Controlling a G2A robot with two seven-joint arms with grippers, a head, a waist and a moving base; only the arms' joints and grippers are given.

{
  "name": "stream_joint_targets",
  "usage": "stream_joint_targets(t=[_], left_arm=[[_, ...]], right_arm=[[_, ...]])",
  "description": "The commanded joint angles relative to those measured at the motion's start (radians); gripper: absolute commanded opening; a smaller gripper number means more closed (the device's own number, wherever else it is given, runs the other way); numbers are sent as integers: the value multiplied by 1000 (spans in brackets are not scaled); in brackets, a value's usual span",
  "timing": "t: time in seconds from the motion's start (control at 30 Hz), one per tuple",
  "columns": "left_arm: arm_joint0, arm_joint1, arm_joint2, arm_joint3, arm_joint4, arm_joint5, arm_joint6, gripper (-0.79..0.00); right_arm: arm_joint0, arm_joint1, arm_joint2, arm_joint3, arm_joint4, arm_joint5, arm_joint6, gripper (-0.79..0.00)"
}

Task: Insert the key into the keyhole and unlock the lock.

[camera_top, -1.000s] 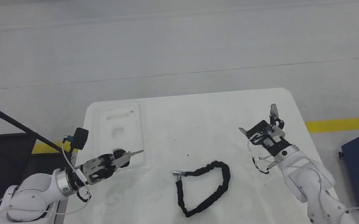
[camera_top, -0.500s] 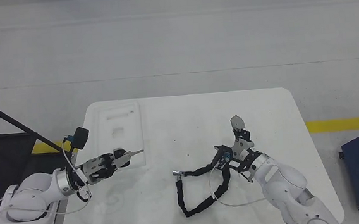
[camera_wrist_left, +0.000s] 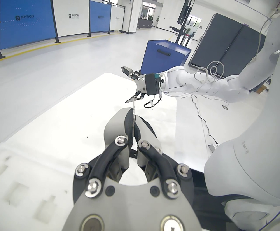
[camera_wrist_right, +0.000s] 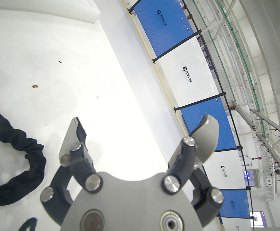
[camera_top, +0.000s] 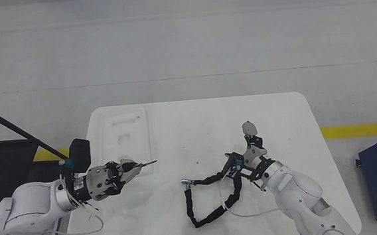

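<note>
Bare table [camera_top: 196, 127] lies between the key [camera_top: 147, 163], clamped in the left gripper [camera_top: 130, 167], and the metal end of the chain lock [camera_top: 210, 178]; nothing stands in this gap. The right gripper [camera_top: 240, 143], jaws spread, crowds the loop's right bend. A foam tray [camera_top: 128, 130] bounds the back left.

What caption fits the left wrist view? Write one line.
Left pincer shut on the key, pointing across the white table toward the open right pincer.
</note>
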Motion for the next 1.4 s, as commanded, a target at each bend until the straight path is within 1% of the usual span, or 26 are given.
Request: stream_joint_targets(t=[0.0, 0.23, 0.33, 0.4, 0.5, 0.63, 0.7, 0.77, 0.87, 0.9, 1.37], left_arm=[[0, 0, 0, 1, -2, 0, -1, -785], [0, 0, 0, 1, -2, 0, -1, -785], [0, 0, 0, 1, -2, 0, -1, -785], [0, 0, 0, 1, -2, 0, -1, -785], [0, 0, 0, 1, -2, 0, -1, -785], [0, 0, 0, 1, -2, 0, -1, -785], [0, 0, 0, 1, -2, 0, -1, -785], [0, 0, 0, 1, -2, 0, -1, -785], [0, 0, 0, 1, -2, 0, -1, -785], [0, 0, 0, 1, -2, 0, -1, -785], [0, 0, 0, 1, -2, 0, -1, -785]], right_arm=[[0, 0, 0, 0, 0, 0, 0, 0], [1, 0, -2, -1, -5, 0, -3, 0], [34, 2, -23, -19, -68, -42, -17, 0], [73, 0, -63, -35, -122, -93, -34, 0], [158, -3, -147, -25, -237, -216, -33, 0], [282, -24, -278, 11, -274, -340, -53, 0], [333, -38, -339, 43, -272, -384, -69, 0], [374, -53, -387, 81, -229, -436, -82, 0], [422, -76, -442, 137, -166, -479, -78, 0], [430, -81, -449, 148, -141, -488, -79, 0], [430, -81, -449, 148, -141, -488, -79, 0]])
